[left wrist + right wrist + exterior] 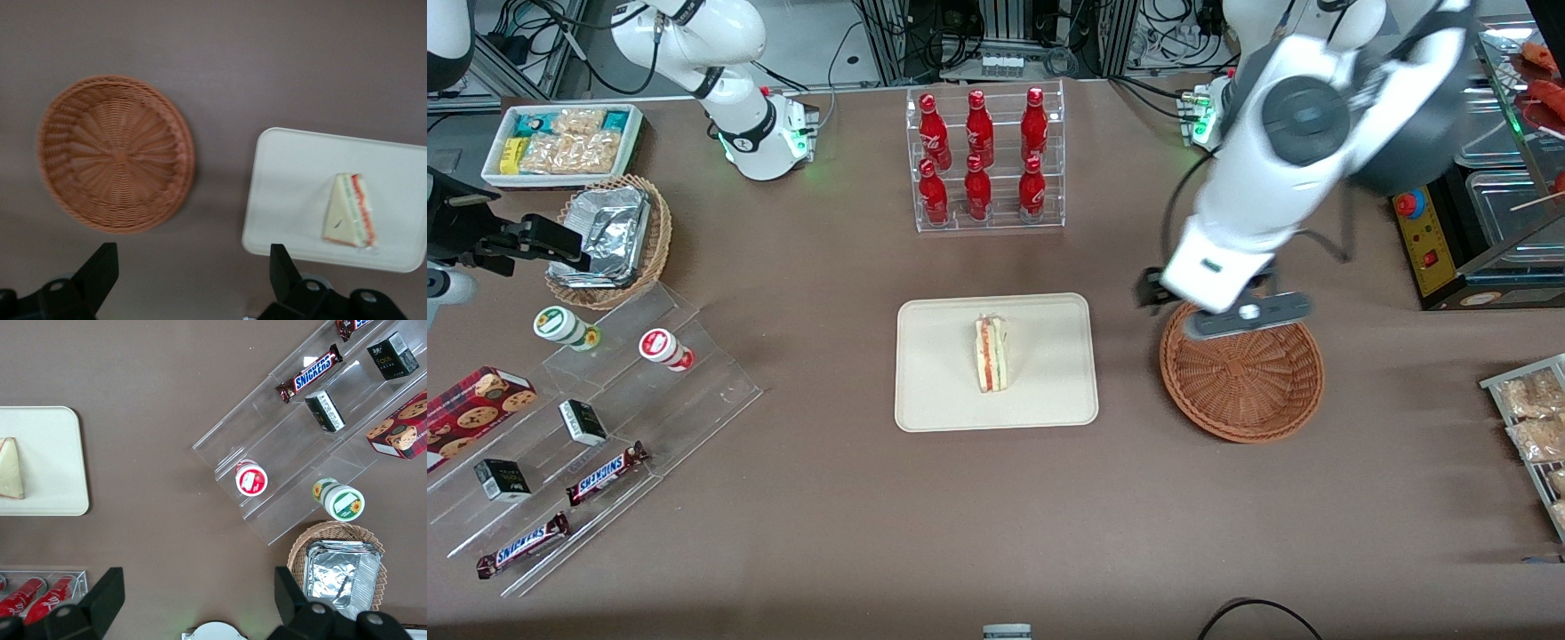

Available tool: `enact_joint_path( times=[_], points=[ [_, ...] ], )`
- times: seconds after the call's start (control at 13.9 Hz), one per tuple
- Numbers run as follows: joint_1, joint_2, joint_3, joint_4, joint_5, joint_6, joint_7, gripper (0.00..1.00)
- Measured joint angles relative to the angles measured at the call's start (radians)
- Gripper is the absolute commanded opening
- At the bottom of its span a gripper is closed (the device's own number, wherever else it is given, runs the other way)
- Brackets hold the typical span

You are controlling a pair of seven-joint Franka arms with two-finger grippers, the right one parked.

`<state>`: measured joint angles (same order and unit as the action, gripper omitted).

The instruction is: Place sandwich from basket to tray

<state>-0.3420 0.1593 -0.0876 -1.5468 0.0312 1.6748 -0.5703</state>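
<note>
1. Since the sandwich [991, 356] lies on the tray [934, 391], near the tray's middle and a little toward the edge nearest the bottles, the transfer reads as done. It stands on its edge, with the red and green filling layer showing along the top. No part of it overhangs the rim.
2. Tray sits flat on the table, about midway along it, nearer the front camera than the bottle rack [985, 160]. Rim low, so the sandwich is kept in by position only, not by any wall.
3. Basket [1241, 382] stands beside the tray toward the working arm's end, apart from it, with bare table between. Wrist view shows its woven floor [117, 153] with nothing in it, which agrees with point 1.
4. Gripper [193, 273] hangs above the table over the basket's edge farthest from the front camera, clear of both basket and tray. Fingers [100, 270] spread wide, nothing between them. Judgement: the open, raised pose suits a release already made; no further grasp looks needed.
5. Risk, judged: low. Sandwich is upright and stable.
6. Surroundings, not involved: snack steps with chocolate bars [605, 473] toward the parked arm's end; foil basket [609, 240] near that corner.
</note>
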Motion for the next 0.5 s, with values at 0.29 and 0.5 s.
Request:
enact_joint_path(
  times=[0.29,0.5],
  points=[
    [0.147,-0.102,0.003,-0.049,0.001,-0.084,0.231,1.0],
    [0.205,-0.155,0.004,-0.091,0.001,-0.101,0.323,1.0]
  ],
)
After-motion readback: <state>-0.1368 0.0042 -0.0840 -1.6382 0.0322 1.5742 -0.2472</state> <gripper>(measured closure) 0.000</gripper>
